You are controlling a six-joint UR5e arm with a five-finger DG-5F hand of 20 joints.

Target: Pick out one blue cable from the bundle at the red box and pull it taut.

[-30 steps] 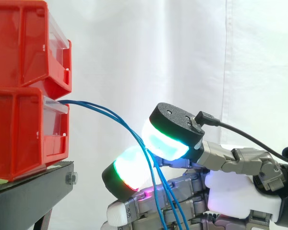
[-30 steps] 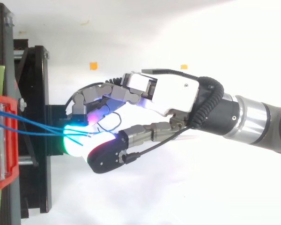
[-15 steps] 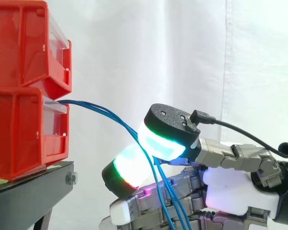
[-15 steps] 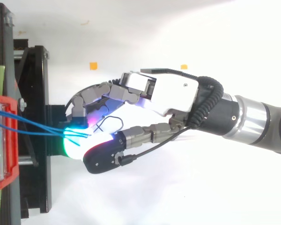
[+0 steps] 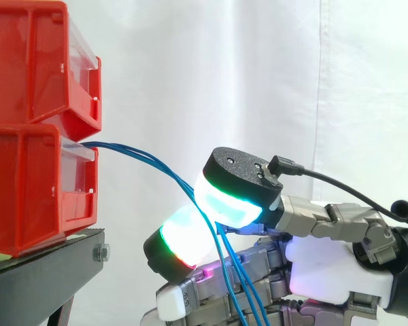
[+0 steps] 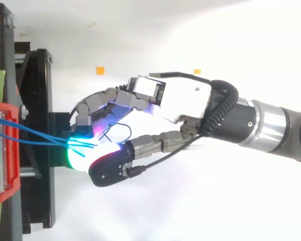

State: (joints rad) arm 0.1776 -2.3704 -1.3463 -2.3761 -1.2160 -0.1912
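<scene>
Thin blue cables (image 5: 143, 157) leave the lower red bin (image 5: 27, 183) and curve down to the right. In the top view the same blue cables (image 6: 40, 136) run from the bin's front to the glowing pads. My hand (image 5: 326, 272) comes in from the right, its palm (image 6: 180, 98) lower than the bins. The thumb pad (image 5: 234, 197), cyan and green, presses towards a finger pad (image 5: 180, 241) glowing white, green and red. The cables pass between these two pads and hang slack below them. How many strands are caught I cannot tell.
A second red bin (image 5: 34, 61) is stacked on the lower one, both on the black stand (image 5: 41, 278) at the left. The white curtain hangs behind. Two small orange marks (image 6: 100, 70) lie on the white floor beyond the hand.
The thumb pad has barely moved. The cables and bins stay where they were.
</scene>
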